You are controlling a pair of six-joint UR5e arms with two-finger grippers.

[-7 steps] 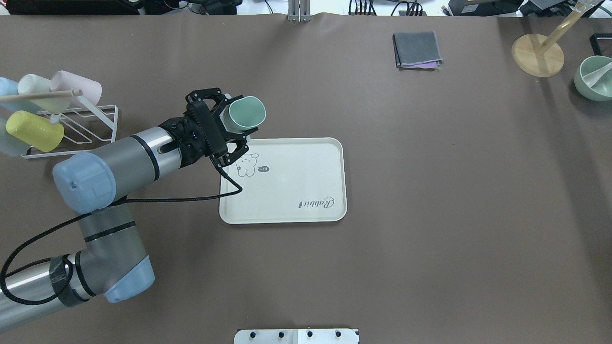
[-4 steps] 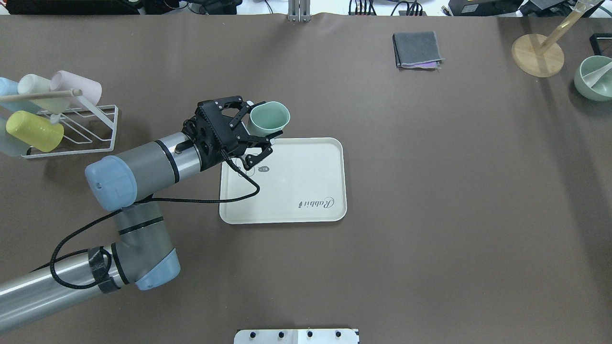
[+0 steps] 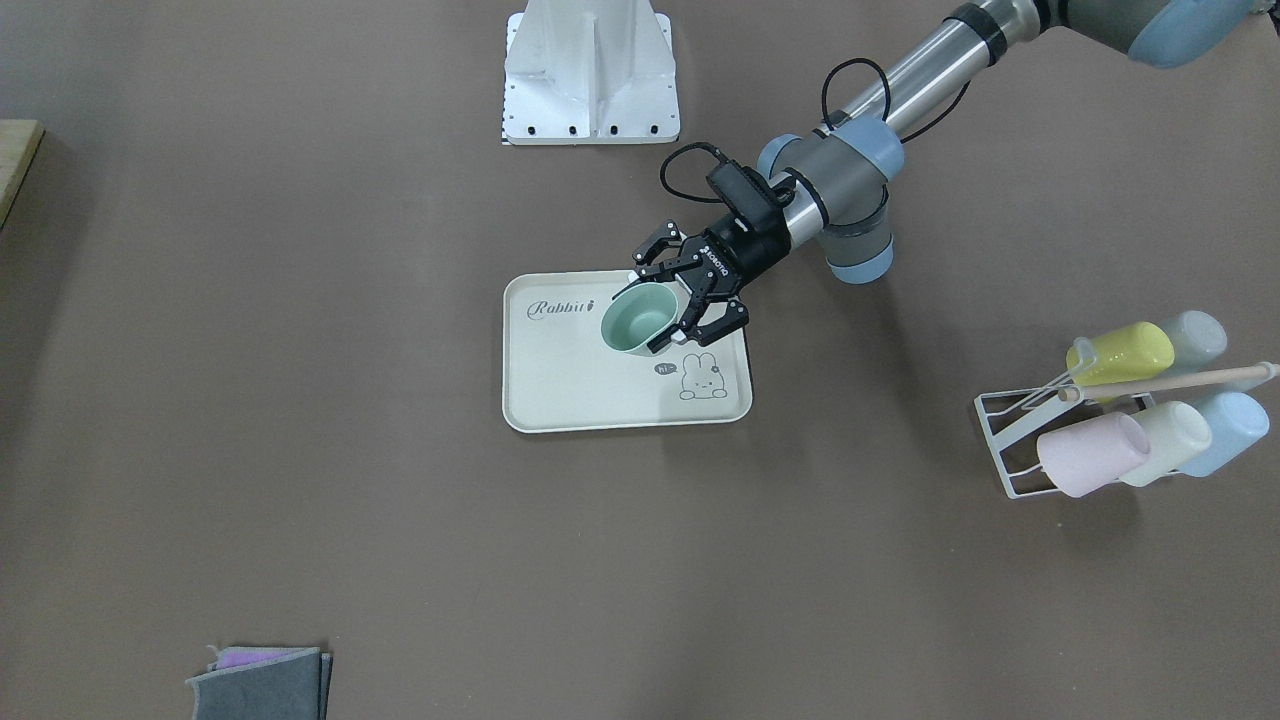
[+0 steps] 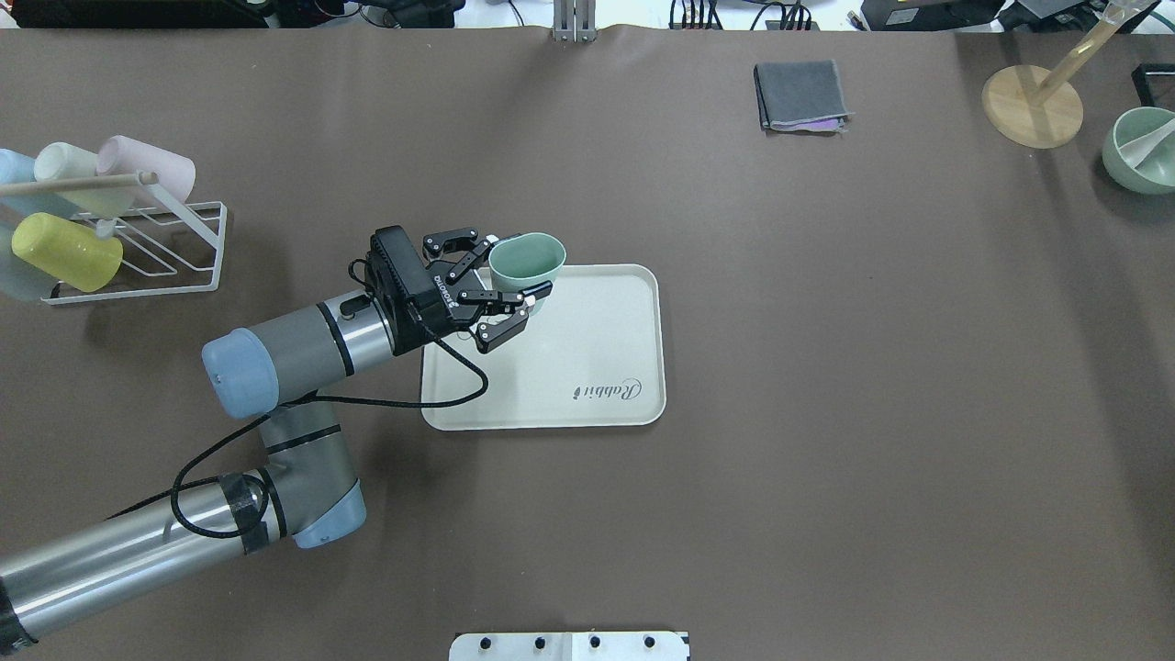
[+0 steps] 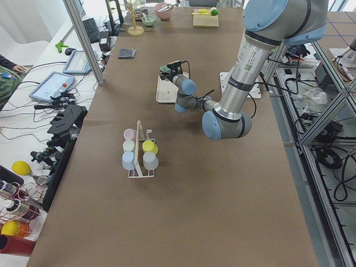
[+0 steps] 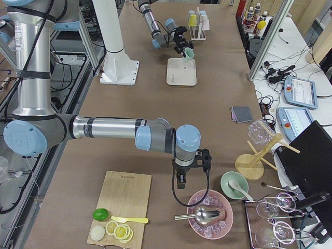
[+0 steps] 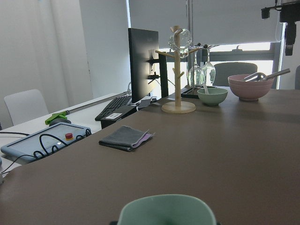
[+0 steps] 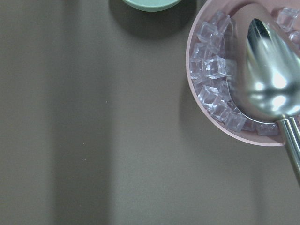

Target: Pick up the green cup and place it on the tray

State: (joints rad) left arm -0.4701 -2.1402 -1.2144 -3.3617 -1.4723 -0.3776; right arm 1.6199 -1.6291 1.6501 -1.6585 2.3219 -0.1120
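The green cup (image 4: 526,260) is a mint tumbler held in my left gripper (image 4: 519,275), mouth up and slightly tilted. It hangs above the cream tray (image 4: 587,367) with the "Rabbit" script, over the tray's far left part. The front-facing view shows the cup (image 3: 640,320) in the left gripper (image 3: 648,312) over the tray (image 3: 570,390), next to the bunny drawing. Its rim (image 7: 166,211) fills the bottom of the left wrist view. My right gripper (image 6: 181,179) shows only in the right side view, above the table by a pink bowl; it is open.
A white wire rack (image 4: 138,239) with several pastel cups stands at the left. A folded grey cloth (image 4: 800,95), a wooden stand (image 4: 1033,106) and a green bowl (image 4: 1138,151) are at the far right. A pink bowl of ice (image 8: 243,70) with a metal scoop lies under the right wrist.
My left gripper has carried the green cup to the right, from beside the tray's far left corner to above the tray, and has turned the cup more upright.
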